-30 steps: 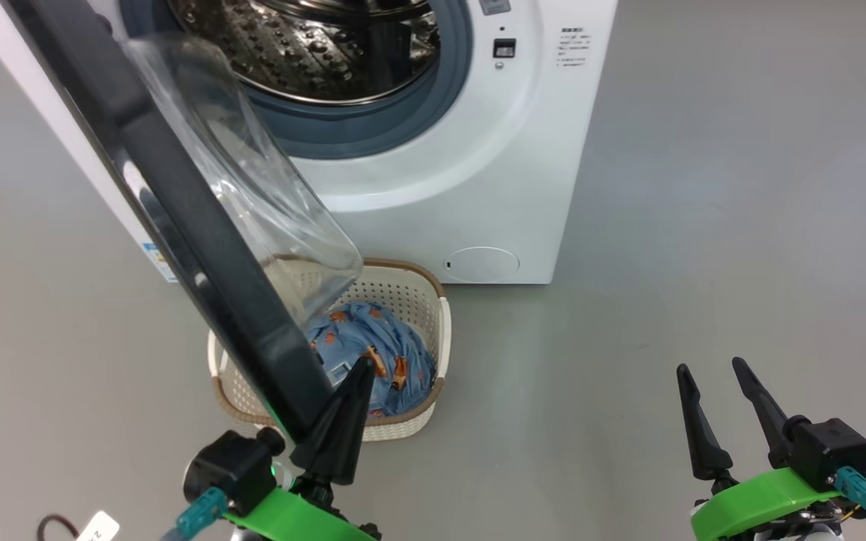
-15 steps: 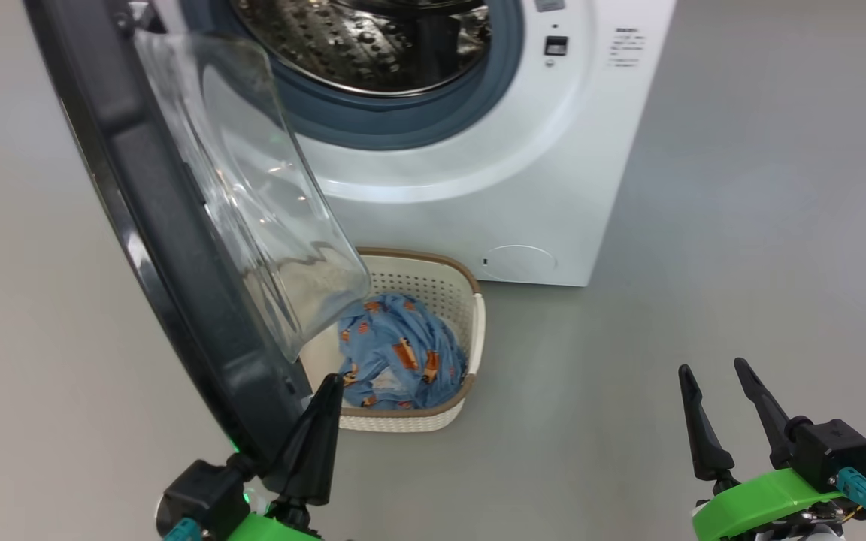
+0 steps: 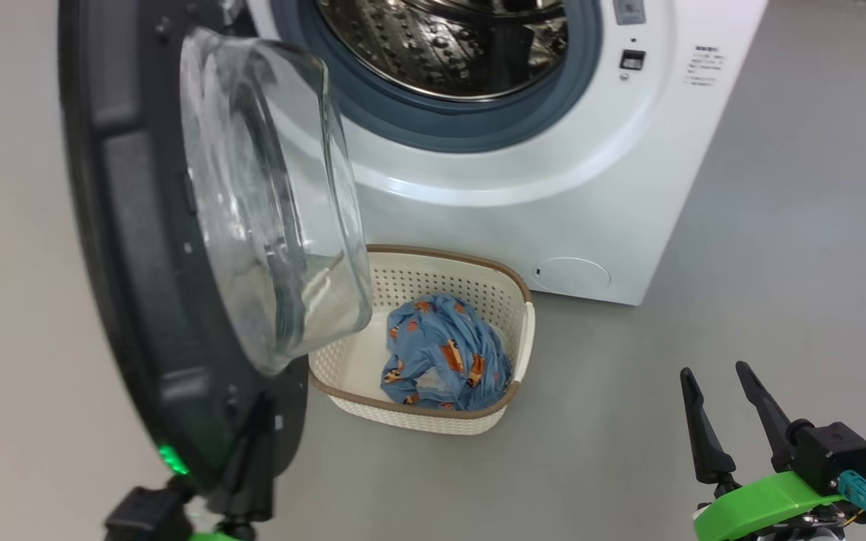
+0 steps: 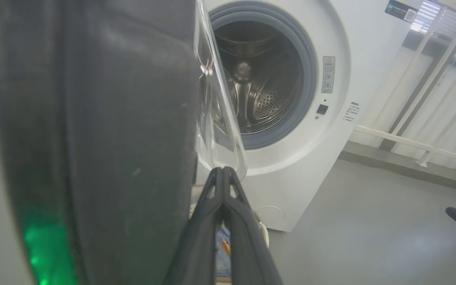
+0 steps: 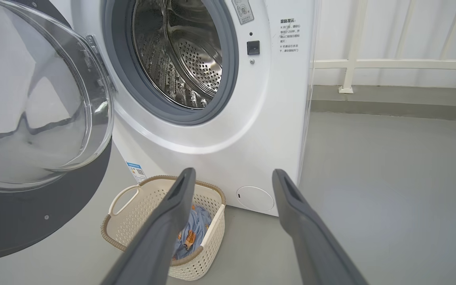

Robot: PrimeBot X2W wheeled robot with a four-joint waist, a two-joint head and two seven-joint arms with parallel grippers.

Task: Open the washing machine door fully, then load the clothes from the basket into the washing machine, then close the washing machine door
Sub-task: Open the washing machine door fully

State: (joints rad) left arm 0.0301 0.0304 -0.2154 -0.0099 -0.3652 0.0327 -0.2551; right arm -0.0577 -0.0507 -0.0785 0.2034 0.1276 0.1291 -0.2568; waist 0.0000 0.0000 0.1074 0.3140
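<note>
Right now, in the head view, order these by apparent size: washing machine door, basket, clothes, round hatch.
1. Black-ringed round glass door, though nearness enlarges it.
2. Cream perforated plastic basket.
3. Light blue printed fabric clothes.
4. Small round white hatch.

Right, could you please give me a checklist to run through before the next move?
1. The washing machine door is swung clear of the drum opening: ok.
2. The door is at its full-open stop: cannot tell.
3. The left gripper is shut, beside the door's inner rim; contact with it: cannot tell.
4. The right gripper is open and empty: ok.
5. The clothes lie in the basket, uncovered from above: ok.
6. The drum is free of laundry: ok.
</note>
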